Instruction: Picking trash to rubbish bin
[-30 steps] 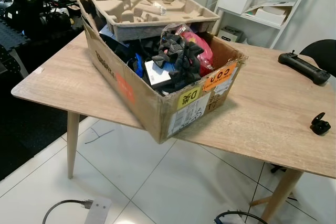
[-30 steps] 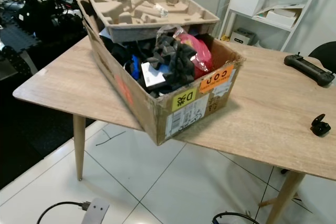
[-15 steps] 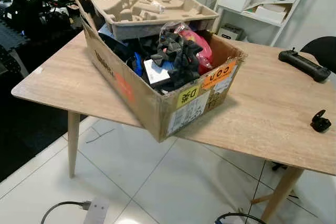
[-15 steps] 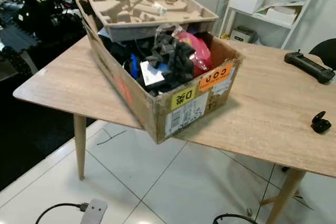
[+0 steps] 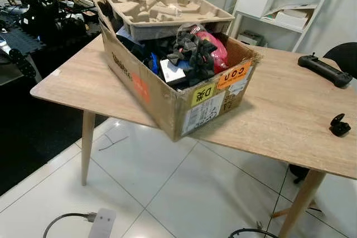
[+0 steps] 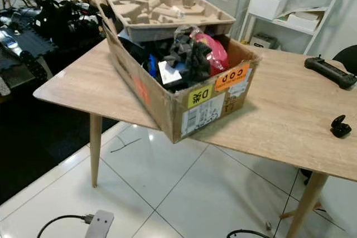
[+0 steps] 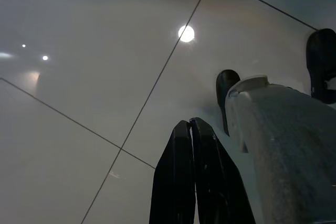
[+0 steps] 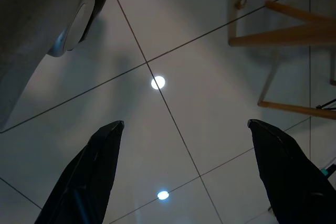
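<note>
The view has shifted; cardboard box (image 5: 173, 76) unmoved on table (image 5: 290, 115).

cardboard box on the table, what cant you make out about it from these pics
- Lower contents of the cardboard box: hidden in both eye views by the pulp tray and black foam piled on top.
- Printed label: text too small to read.
- Box's far end: covered by the tray.
- Both pincers, left and right, point at floor tiles, so the wrist views add nothing.
</note>
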Controlling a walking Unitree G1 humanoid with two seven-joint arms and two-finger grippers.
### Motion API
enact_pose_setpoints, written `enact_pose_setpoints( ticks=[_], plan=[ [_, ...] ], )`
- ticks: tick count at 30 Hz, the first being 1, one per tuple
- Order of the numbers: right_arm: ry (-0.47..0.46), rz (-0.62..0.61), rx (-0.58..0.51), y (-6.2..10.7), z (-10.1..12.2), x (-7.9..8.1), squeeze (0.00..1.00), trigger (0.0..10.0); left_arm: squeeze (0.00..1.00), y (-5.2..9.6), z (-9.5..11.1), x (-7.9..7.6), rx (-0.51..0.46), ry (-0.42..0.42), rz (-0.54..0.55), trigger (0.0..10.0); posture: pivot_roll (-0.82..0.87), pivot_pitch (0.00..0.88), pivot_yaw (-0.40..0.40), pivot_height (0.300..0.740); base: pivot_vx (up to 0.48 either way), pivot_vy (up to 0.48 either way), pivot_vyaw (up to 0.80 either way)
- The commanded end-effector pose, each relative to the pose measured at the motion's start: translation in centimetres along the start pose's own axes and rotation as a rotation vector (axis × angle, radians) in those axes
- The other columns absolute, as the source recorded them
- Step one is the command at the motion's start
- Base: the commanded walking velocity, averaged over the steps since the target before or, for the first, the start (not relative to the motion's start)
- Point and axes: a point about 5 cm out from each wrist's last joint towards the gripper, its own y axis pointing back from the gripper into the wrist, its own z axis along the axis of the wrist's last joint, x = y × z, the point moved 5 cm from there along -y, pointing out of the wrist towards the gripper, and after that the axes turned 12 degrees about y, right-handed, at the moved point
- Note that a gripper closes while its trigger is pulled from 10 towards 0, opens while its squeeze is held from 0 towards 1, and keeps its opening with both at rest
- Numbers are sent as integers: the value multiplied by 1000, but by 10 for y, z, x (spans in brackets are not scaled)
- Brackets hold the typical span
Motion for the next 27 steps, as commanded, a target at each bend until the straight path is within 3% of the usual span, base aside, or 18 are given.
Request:
enact_pose_setpoints(
  ticks=[1, 17, 27],
  plan=[
    [-11, 4, 14, 0, -3, 3, 0, 10000, 0, 7, -48, -1, 150, -19, 0, 10000, 136, 101, -50, 740, -274, 0, 0],
    [-15, 19, 15, 0, 1, 16, 0, 10000, 0, 8, -52, -2, 159, -40, -1, 10000, 127, 110, -45, 740, -319, 0, 0],
    [-20, 14, 45, 1, -20, 10, 0, 10000, 0, 7, -50, -2, 157, -48, -2, 10000, 123, 110, -44, 740, -348, 0, 0]
  ],
)
